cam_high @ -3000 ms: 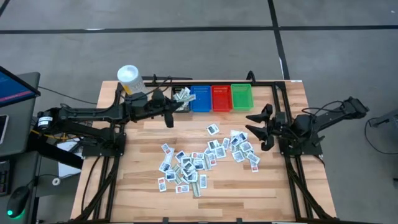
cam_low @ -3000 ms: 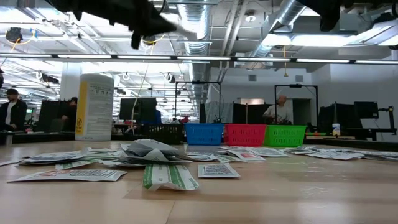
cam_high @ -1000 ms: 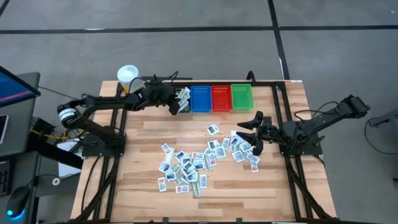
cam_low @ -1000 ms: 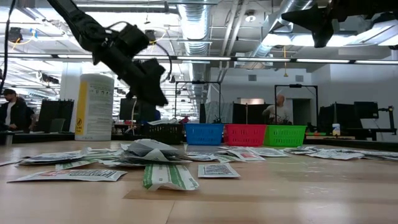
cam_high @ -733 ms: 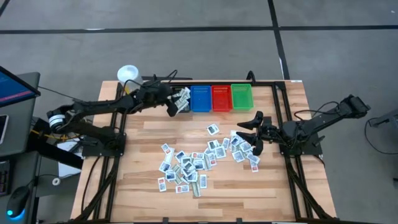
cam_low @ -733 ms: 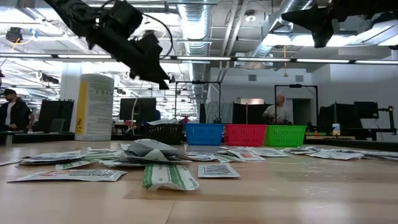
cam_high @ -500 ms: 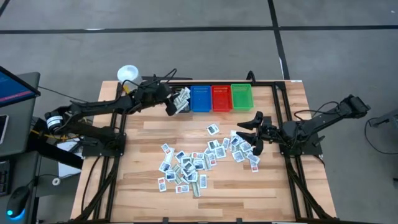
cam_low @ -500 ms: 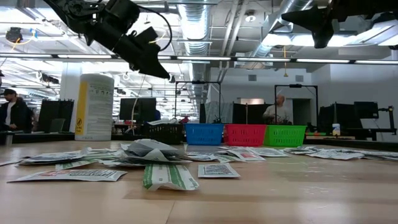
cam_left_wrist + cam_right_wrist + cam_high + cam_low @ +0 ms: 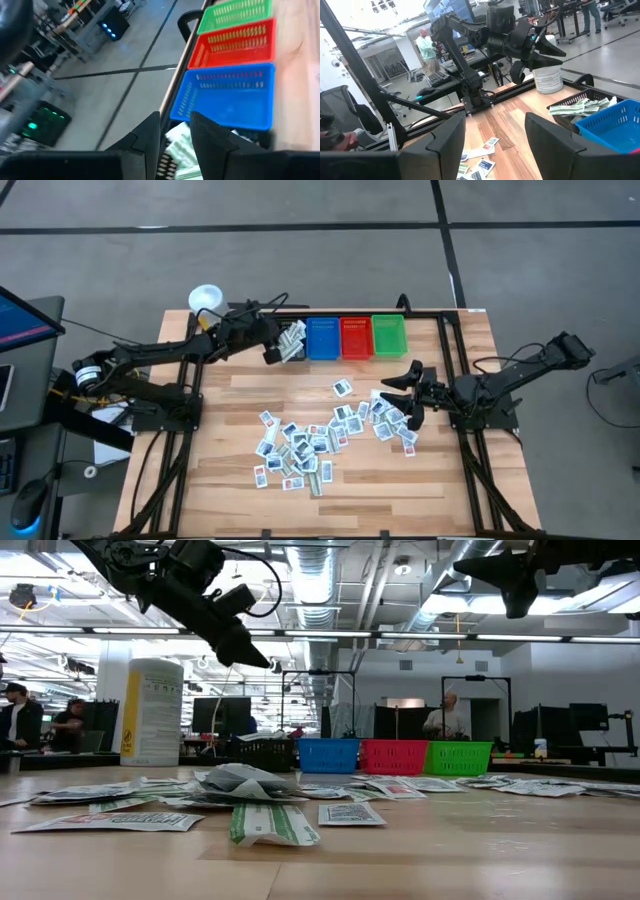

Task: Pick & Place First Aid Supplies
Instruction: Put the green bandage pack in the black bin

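Note:
The first aid supplies [image 9: 330,430] are small flat packets lying loose on the middle of the wooden table; more packets [image 9: 293,338] fill a black bin [image 9: 580,116] at the far edge. My left gripper [image 9: 272,354] hangs in the air just left of that bin, well above the table in the low view [image 9: 256,656]. In its wrist view [image 9: 175,129] its fingers stand a little apart with nothing between them, the bin's packets [image 9: 178,149] showing below. My right gripper [image 9: 404,392] hovers open over the pile's right end, empty.
Blue [image 9: 323,337], red [image 9: 356,337] and green [image 9: 388,335] bins stand in a row at the far edge, right of the black bin. A white tub [image 9: 205,300] stands at the far left corner. Bare wood lies toward the near edge. People show in the room behind.
My left gripper has sunk beside the black bin, drawn back a little toward the table's left edge and rolled about its own axis. My right gripper has sunk a little. The packets on the table lie as before.

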